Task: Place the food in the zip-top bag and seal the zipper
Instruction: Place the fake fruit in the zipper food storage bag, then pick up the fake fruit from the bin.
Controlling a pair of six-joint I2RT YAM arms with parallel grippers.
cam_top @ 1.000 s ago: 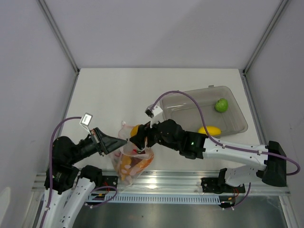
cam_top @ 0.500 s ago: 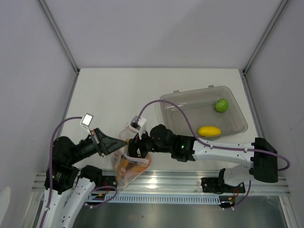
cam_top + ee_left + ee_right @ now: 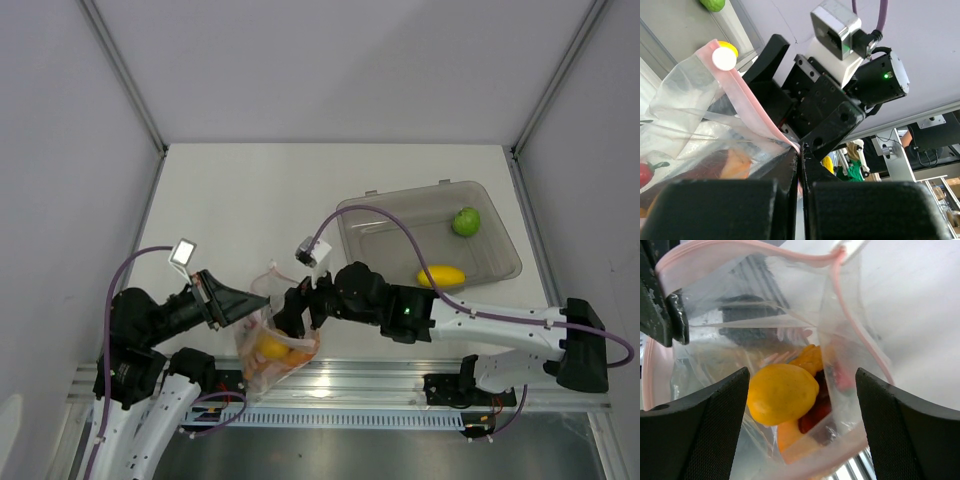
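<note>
Hanging at the near edge of the table (image 3: 250, 190), the zip-top bag (image 3: 272, 345) gaped open at the mouth. A yellow-orange fruit (image 3: 782, 394) lay inside it on top of orange and red pieces (image 3: 812, 412). Its zipper (image 3: 747, 102) was unsealed, a pink strip looping round the opening. The left gripper (image 3: 800, 156) was clamped tight on that strip at one corner, holding the bag up. The right gripper (image 3: 291, 312) hovered directly over the mouth, its fingers (image 3: 715, 432) spread wide and empty on either side of the fruit below. Well apart to the right, a grey bin (image 3: 410, 193) held a green round fruit (image 3: 465, 221) and a second yellow fruit (image 3: 441, 275), lying apart from each other.
</note>
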